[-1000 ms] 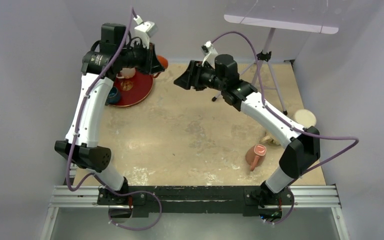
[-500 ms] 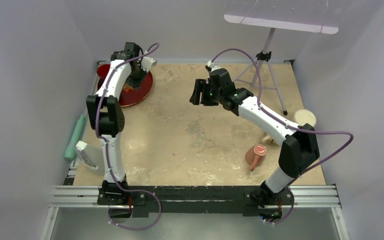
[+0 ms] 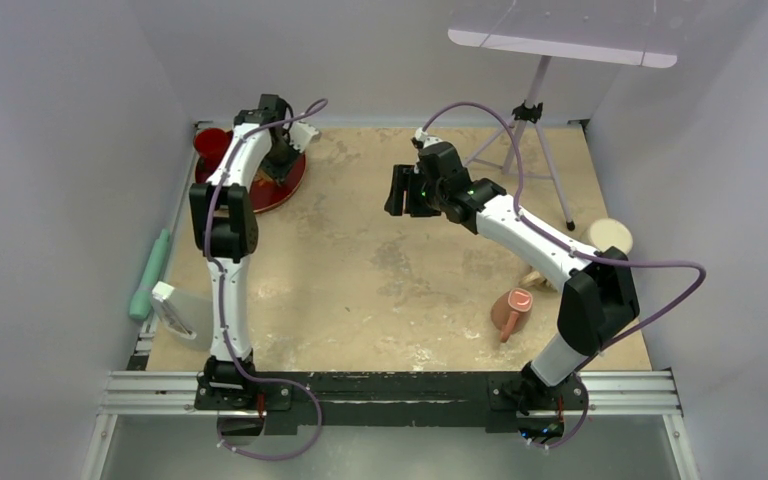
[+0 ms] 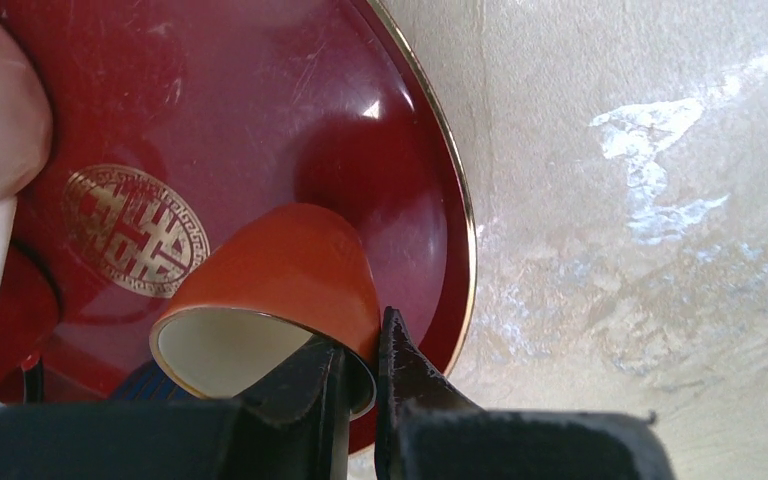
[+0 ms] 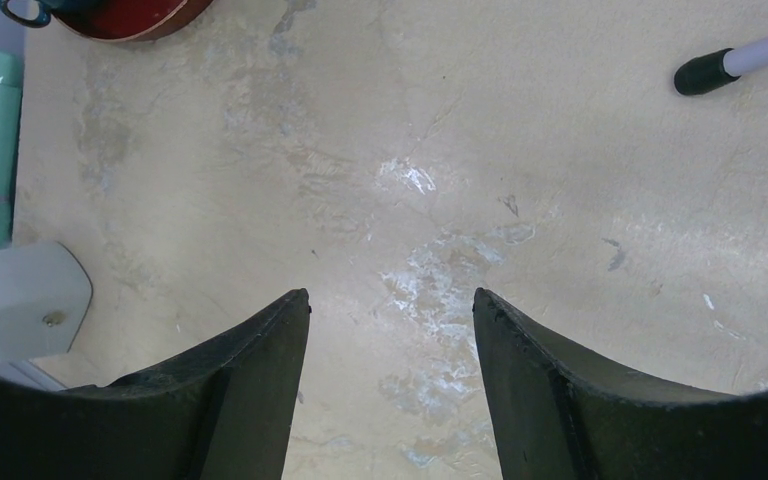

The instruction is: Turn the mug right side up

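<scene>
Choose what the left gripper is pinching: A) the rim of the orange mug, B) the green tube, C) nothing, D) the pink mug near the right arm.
A: the left wrist view shows the left gripper closed on the rim of the orange mug, over the red tray.

- I see a beige table top [image 3: 380, 270], worn, with pale scuffed patches that catch the light.
- Plain grey walls [image 3: 50, 150] close it in on the left, far and right sides.
- At the far right a tripod [image 3: 531, 112] stands on the table, carrying a flat white panel [image 3: 560, 40].
- An aluminium rail [image 3: 640, 392] runs along the near edge.
</scene>
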`<state>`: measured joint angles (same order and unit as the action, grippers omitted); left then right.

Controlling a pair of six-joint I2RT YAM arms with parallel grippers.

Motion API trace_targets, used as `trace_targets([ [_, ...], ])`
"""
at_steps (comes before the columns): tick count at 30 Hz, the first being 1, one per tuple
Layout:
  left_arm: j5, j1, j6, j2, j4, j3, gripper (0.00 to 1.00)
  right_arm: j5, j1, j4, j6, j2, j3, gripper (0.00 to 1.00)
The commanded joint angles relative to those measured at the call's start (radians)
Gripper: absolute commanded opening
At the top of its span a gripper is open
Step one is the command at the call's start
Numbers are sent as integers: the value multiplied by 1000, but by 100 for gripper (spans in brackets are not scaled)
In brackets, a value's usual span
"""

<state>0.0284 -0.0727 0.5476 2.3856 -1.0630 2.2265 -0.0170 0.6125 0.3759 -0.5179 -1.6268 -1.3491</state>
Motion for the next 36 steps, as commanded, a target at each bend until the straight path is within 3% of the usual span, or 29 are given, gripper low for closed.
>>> trace_targets([
  [1,10,-1,47,24,48,47,12,14,-1,12,22,35,-31,65],
  [5,-4,-1,51,17,77,36,30,28,-1,19,25,34,-44,65],
  [11,-14,-2,33,-35,94,44,47,25,-1,26,29,28,-64,65],
  [15,26,-13,7,-153,88,24,56,23,-1,25,33,24,-76,65],
  [19,120,-21,-33,-332,130,-127,59,30,-1,29,31,23,-73,65],
  [22,138,-21,-21,-425,157,-280,49,41,-2,27,27,31,-59,65],
  [26,2,-16,32,-442,158,-422,15,74,-2,36,22,44,-45,64],
  [28,-51,-10,43,-428,170,-462,3,79,-2,34,24,50,-33,64],
  [36,-113,-16,23,-278,210,-422,0,89,-1,28,14,56,-13,64],
])
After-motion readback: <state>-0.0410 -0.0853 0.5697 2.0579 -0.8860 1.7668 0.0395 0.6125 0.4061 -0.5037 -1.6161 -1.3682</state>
